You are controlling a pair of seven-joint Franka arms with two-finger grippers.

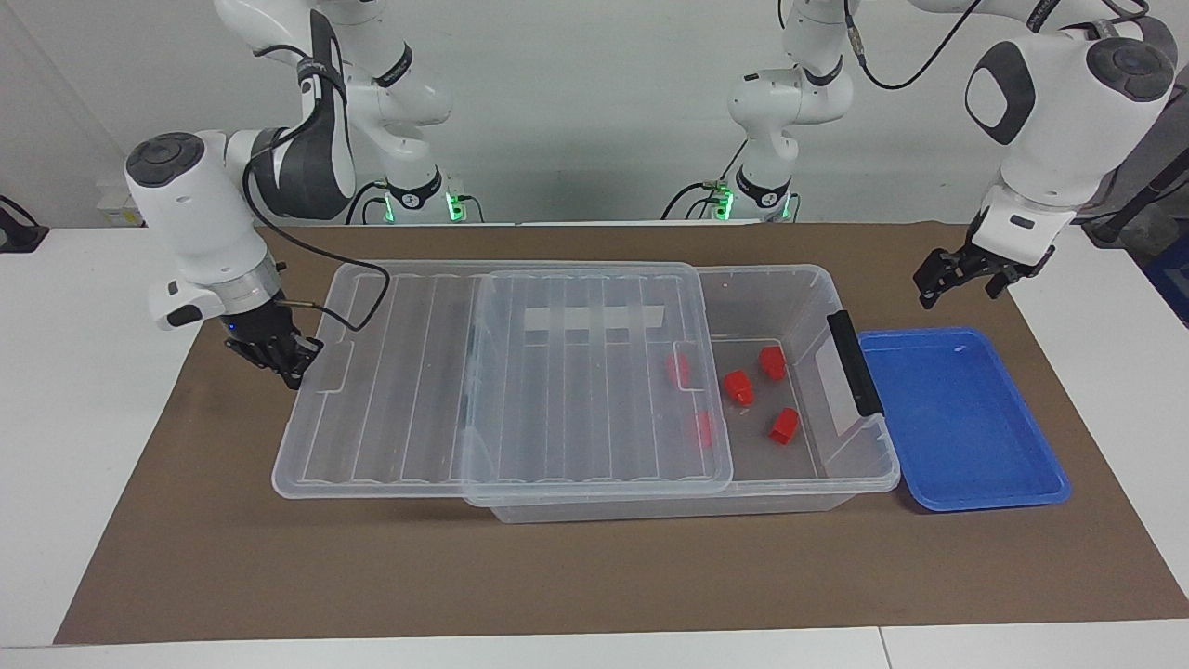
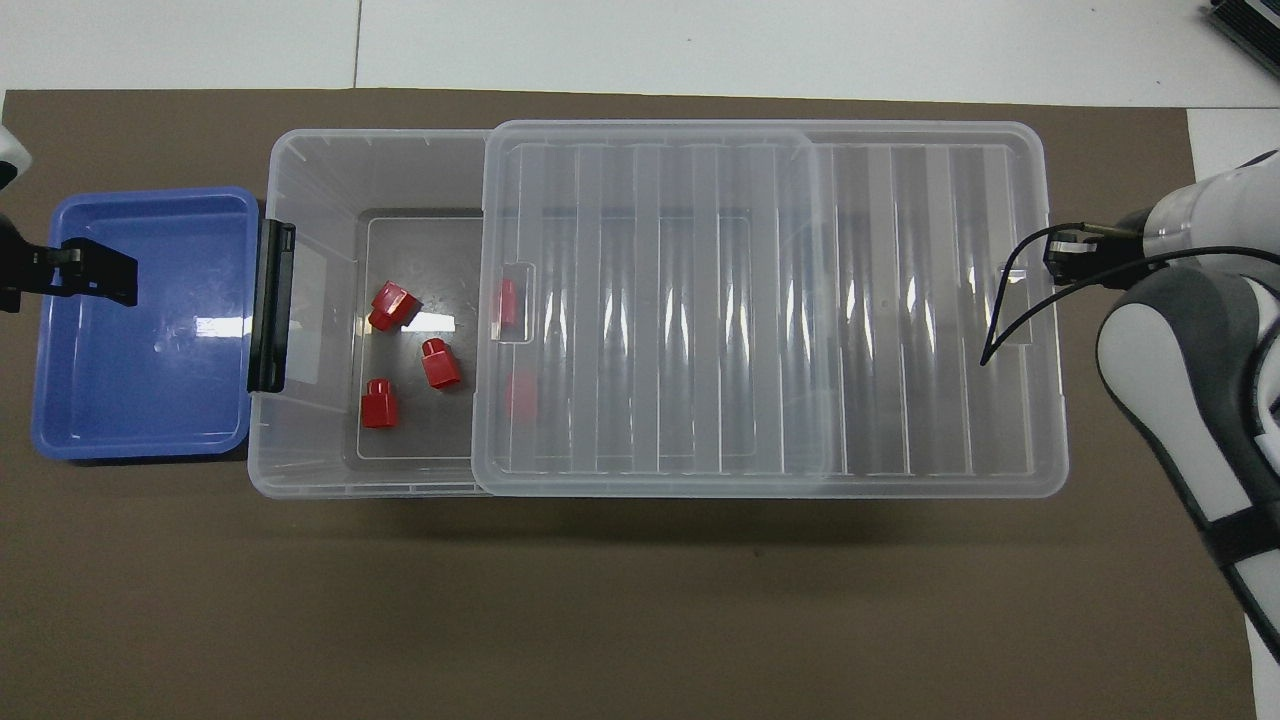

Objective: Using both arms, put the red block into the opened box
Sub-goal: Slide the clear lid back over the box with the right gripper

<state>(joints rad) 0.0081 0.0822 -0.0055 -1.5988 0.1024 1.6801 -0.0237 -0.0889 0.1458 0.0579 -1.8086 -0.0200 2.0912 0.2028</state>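
Note:
The clear box [image 1: 864,465] [image 2: 300,135] lies on the brown mat. Its ribbed lid [image 1: 576,390] [image 2: 760,300] is slid toward the right arm's end, so the end by the black handle [image 1: 853,360] [image 2: 270,305] stands uncovered. Several red blocks lie on the box floor: one [image 1: 772,362] [image 2: 392,305] beside the handle end, another [image 1: 738,386] [image 2: 438,362] near it, others partly under the lid. My left gripper [image 1: 961,279] [image 2: 90,272] hangs open and empty in the air by the blue tray. My right gripper [image 1: 279,358] [image 2: 1065,255] is shut, low against the lid's outer end.
A shallow blue tray [image 1: 966,492] [image 2: 140,440] sits against the box at the left arm's end, with nothing in it. Brown mat [image 1: 594,567] stretches wide on the side of the box away from the robots. White table shows at both ends.

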